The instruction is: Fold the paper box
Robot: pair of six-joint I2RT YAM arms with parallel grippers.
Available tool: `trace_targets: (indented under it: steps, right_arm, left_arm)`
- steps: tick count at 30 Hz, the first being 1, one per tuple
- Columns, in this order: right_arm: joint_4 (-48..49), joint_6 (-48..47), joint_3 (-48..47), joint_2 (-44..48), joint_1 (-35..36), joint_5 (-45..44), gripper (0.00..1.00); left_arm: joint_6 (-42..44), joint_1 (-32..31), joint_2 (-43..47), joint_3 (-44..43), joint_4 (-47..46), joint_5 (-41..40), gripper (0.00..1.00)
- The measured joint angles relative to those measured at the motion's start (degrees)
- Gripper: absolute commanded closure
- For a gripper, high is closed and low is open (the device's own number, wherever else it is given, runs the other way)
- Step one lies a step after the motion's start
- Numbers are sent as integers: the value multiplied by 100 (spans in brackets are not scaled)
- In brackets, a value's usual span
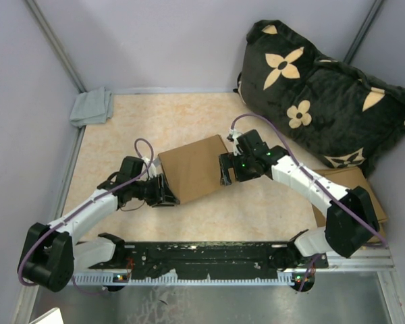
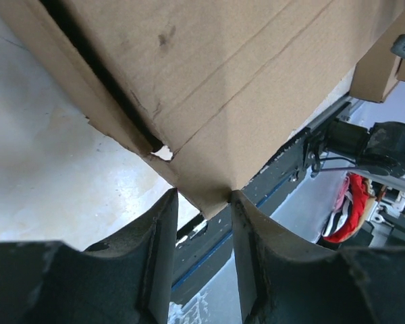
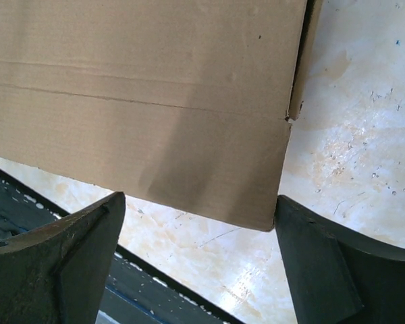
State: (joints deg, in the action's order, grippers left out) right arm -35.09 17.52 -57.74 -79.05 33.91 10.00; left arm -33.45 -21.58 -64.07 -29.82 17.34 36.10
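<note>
The paper box [image 1: 192,167] is plain brown cardboard and lies mid-table between my two grippers, with its near flap still sticking out. My left gripper [image 1: 163,191] is at its near left corner. In the left wrist view the jaws are narrowed on that corner of the box [image 2: 223,88], which touches both fingertips of the left gripper [image 2: 204,196]. My right gripper [image 1: 226,170] is at the box's right side. In the right wrist view the right gripper [image 3: 199,199] is wide open, with the box's edge [image 3: 142,101] across the gap and its corner against the right finger [image 3: 324,256].
A black pillow with cream flowers [image 1: 324,94] fills the back right. More flat brown cardboard [image 1: 351,181] lies under the right arm. A grey cloth [image 1: 92,106] sits at the back left corner. The black base rail [image 1: 209,256] runs along the near edge.
</note>
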Motion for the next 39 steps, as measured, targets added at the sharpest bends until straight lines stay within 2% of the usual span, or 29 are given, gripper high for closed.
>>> trace_targets:
  steps: [13, 21, 39]
  right_arm:
    - [297, 0, 140, -249, 0, -52, 11]
    - [330, 0, 195, -289, 0, 13, 16]
    - [254, -2, 195, -149, 0, 111, 17]
  left_arm:
    - [96, 0, 15, -144, 297, -686, 58]
    - [92, 0, 15, -144, 275, -647, 59]
    - [68, 0, 17, -144, 251, -507, 59]
